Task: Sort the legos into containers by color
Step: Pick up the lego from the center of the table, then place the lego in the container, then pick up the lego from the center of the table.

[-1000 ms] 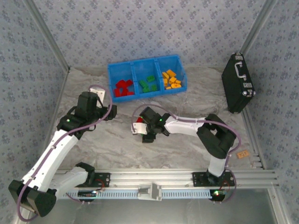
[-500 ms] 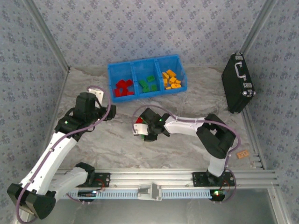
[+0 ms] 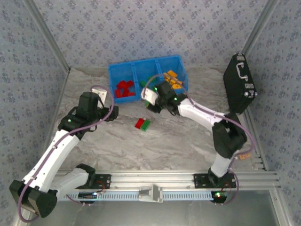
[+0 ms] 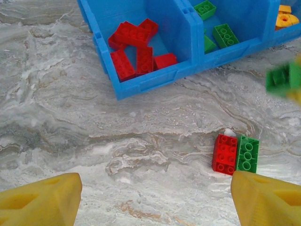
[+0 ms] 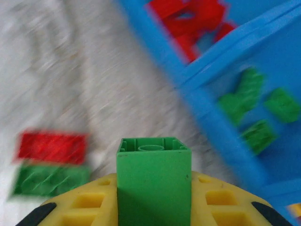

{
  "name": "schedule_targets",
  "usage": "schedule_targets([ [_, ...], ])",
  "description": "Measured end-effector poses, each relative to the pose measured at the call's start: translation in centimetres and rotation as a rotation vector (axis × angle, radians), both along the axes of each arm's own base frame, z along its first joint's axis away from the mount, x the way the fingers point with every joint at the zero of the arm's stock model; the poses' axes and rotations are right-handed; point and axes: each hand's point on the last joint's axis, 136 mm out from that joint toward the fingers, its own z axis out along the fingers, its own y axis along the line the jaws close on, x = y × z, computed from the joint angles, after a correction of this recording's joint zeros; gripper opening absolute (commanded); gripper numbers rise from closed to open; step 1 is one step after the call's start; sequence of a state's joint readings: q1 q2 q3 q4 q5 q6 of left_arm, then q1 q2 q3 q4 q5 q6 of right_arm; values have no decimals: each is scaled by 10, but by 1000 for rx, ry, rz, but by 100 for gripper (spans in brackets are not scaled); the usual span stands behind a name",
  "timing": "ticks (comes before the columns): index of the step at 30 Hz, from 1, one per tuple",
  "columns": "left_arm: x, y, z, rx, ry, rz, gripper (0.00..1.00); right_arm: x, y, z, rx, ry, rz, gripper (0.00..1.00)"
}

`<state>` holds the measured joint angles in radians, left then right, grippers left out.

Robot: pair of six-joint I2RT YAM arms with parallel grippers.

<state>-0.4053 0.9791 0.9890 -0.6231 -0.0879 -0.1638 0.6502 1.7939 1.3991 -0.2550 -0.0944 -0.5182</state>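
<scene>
The blue tray (image 3: 148, 70) stands at the back, its compartments holding red legos (image 3: 124, 88), green legos (image 3: 151, 84) and orange-yellow legos (image 3: 173, 81). My right gripper (image 3: 151, 96) hovers at the tray's front edge, by the green compartment. It is shut on a green brick (image 5: 154, 183), which stands upright between the yellow fingers (image 5: 221, 207). A red brick (image 4: 225, 154) and a green brick (image 4: 247, 154) lie side by side on the table, touching. My left gripper (image 4: 155, 207) is open over bare table just left of that pair, with nothing between its fingers.
A black case (image 3: 240, 84) with a metal handle leans against the right wall. A small orange tag (image 3: 243, 156) lies by the right rail. The marbled tabletop (image 3: 188, 136) is bare in front of the arms. Patterned walls close in the table on three sides.
My right gripper has lifted a green brick away from the loose pair on the table and swung it up to the tray's front. The left arm has barely moved.
</scene>
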Motion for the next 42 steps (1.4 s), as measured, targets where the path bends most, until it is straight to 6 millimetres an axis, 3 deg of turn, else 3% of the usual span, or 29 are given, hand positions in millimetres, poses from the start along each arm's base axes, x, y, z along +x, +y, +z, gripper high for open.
schedule_targets([
  [4,4,-6,-7,-6,23,-16,83,80,17,17,63,-67,-128,27],
  [7,6,-7,-10,-9,33,-21,83,124,23,7,78,-61,-211,33],
  [8,5,-7,-10,-11,35,-22,83,137,25,1,82,-53,-238,41],
  [9,5,-7,-10,-11,35,-21,83,145,25,-5,82,-43,-258,50],
  [11,5,-7,-9,-12,34,-21,83,157,22,-23,66,-11,-300,61],
  [13,3,-6,-8,-13,31,-20,83,158,17,-36,45,17,-322,71],
  [15,0,-4,-5,-14,26,-20,83,153,12,-46,26,42,-333,97],
  [18,-3,-3,0,-20,12,-20,83,136,5,-49,15,64,-310,99],
  [20,-4,-3,2,-22,6,-20,83,106,-1,-43,13,99,-275,99],
  [26,-4,-3,2,-21,4,-23,83,14,-17,8,118,124,-249,99],
  [29,-3,-3,3,-20,-1,-26,83,0,-14,19,209,216,-261,99],
  [31,-3,-4,3,-21,-3,-27,83,-5,-13,8,230,288,-242,99],
  [33,-4,-4,4,-24,-7,-29,83,-18,-16,-15,212,326,-233,99],
  [38,-10,-1,12,-37,-38,-29,83,-97,-15,-85,80,421,-124,99],
  [42,-14,1,11,-40,-45,-30,83,-114,-5,-95,61,399,-49,99],
])
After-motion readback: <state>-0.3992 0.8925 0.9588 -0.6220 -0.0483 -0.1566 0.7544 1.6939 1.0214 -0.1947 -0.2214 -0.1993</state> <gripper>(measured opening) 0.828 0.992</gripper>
